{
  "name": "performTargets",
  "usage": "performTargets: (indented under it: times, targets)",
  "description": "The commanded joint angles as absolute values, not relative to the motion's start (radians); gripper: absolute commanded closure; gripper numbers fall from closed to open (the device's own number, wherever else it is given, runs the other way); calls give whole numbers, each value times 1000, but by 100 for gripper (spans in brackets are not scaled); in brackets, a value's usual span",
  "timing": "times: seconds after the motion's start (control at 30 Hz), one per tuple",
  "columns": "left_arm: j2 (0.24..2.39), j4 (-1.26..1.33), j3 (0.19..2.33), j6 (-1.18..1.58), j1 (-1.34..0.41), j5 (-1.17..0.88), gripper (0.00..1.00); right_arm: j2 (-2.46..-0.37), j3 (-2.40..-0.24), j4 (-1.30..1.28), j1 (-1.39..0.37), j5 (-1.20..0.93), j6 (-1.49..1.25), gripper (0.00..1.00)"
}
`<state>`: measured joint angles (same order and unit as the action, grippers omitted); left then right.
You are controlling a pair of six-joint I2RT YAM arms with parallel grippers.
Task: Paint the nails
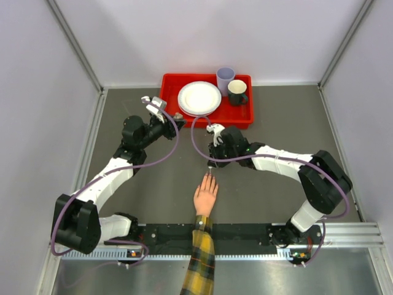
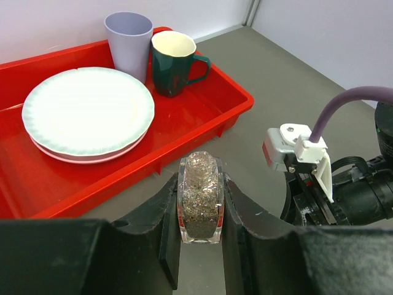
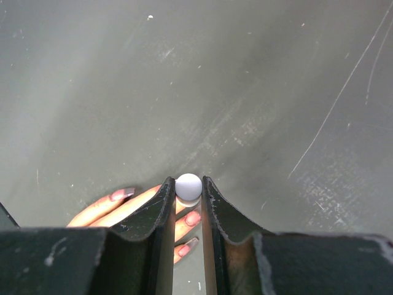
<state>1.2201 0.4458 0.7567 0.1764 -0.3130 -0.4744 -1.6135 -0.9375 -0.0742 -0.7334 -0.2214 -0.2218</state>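
Grey table (image 1: pixel 264 190): left fingers (image 2: pixel 156 215) clamp a glitter bottle (image 2: pixel 200 196); right fingers (image 3: pixel 216 215) pinch a pale cap (image 3: pixel 188 186) (above the nails (image 3: pixel 192 217)).

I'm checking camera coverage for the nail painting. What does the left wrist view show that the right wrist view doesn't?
Only the left wrist: the left claw shut on a glitter polish bottle, plus the red tray with a white plate, lavender cup and dark green mug. Only the right wrist: the right claw gripping a pale round cap over the peach fingers and their nails. Both: the grey table.
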Motion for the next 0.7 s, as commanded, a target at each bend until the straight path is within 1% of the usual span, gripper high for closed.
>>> performTargets:
  times: [0.0,0.17,0.67]
  targets:
    - [1193,499,749,173,-308,-476,100,-1585,-979,-54,-756,-235,-209,100]
    - [1192,500,749,173,-308,-476,100,-1621,-980,-14,-765,-287,-232,100]
    - [1189,495,752,167,-308,-474,100,-1677,-986,18,-767,-275,-235,100]
